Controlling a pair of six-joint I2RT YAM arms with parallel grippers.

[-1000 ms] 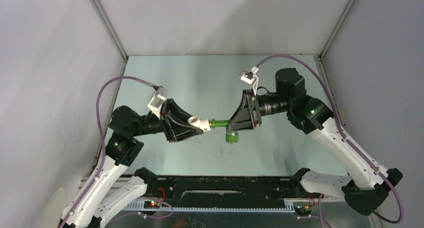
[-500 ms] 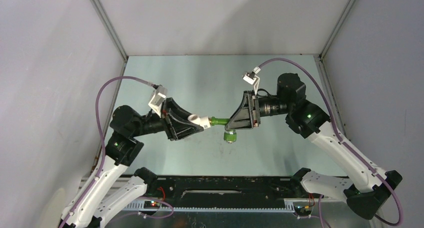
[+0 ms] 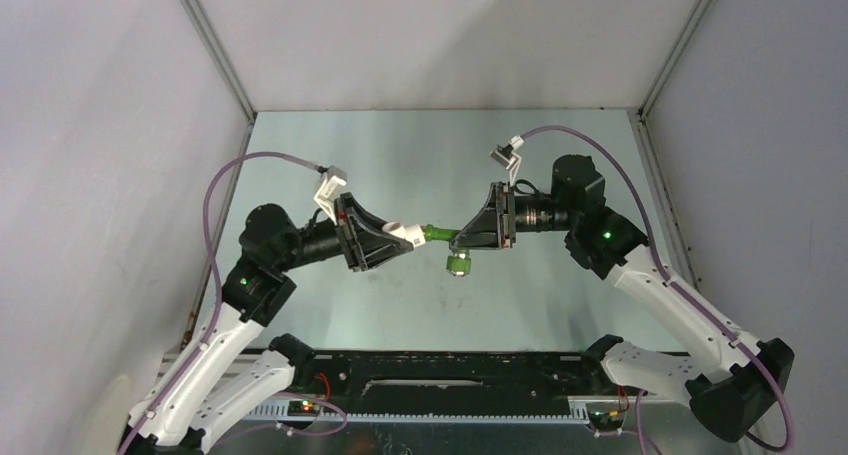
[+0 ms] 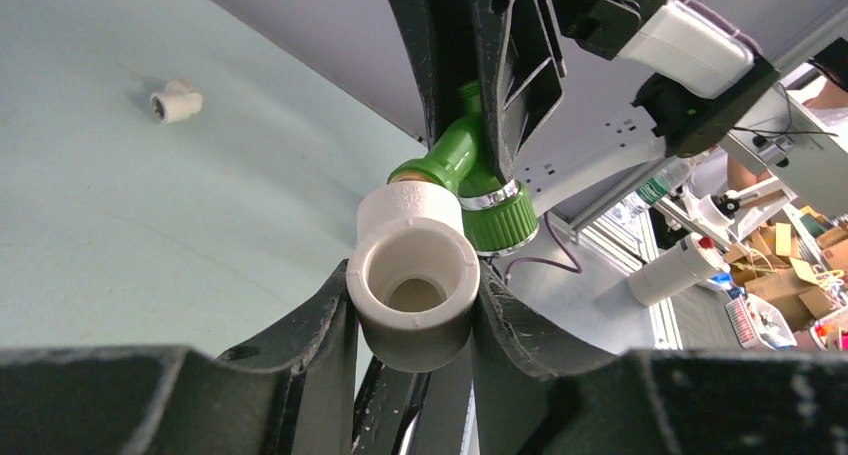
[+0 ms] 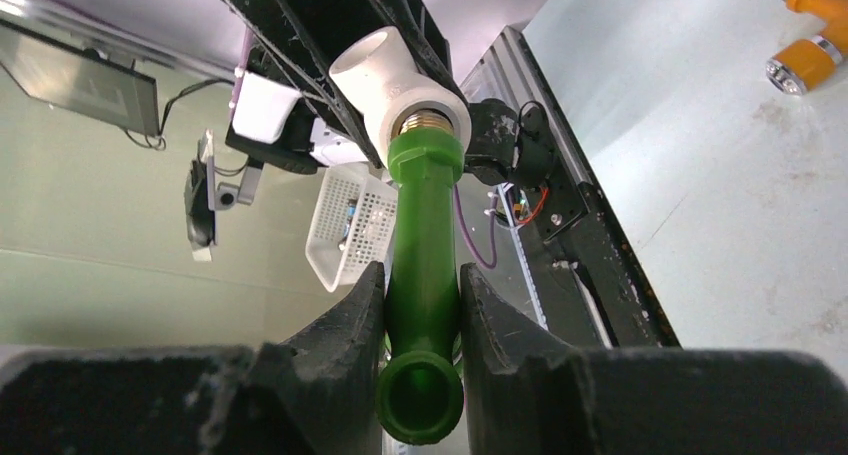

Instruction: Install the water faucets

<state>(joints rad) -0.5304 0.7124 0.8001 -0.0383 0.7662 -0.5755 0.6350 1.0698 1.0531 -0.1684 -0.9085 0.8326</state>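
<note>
My left gripper [image 3: 398, 233] is shut on a white elbow fitting [image 4: 415, 275], held above the table. My right gripper [image 3: 458, 237] is shut on the green faucet [image 5: 422, 265], gripping its straight body. The faucet's brass-ringed end sits in the elbow's mouth [image 5: 425, 115], and its green ribbed knob [image 3: 458, 264] hangs below. In the left wrist view the green faucet [image 4: 462, 165] joins the elbow just beyond my fingers. The orange faucet [image 5: 812, 35] lies on the table at the top right of the right wrist view. It does not show in the top view.
A second white elbow fitting [image 4: 175, 101] lies loose on the pale green table [image 3: 400, 165] in the left wrist view. Grey walls enclose the table on three sides. A black rail [image 3: 440, 385] runs along the near edge between the arm bases.
Both grippers have moved slightly down with the joined parts. The left arm has pushed right, and the green knob has shifted a little upward in the top view.
</note>
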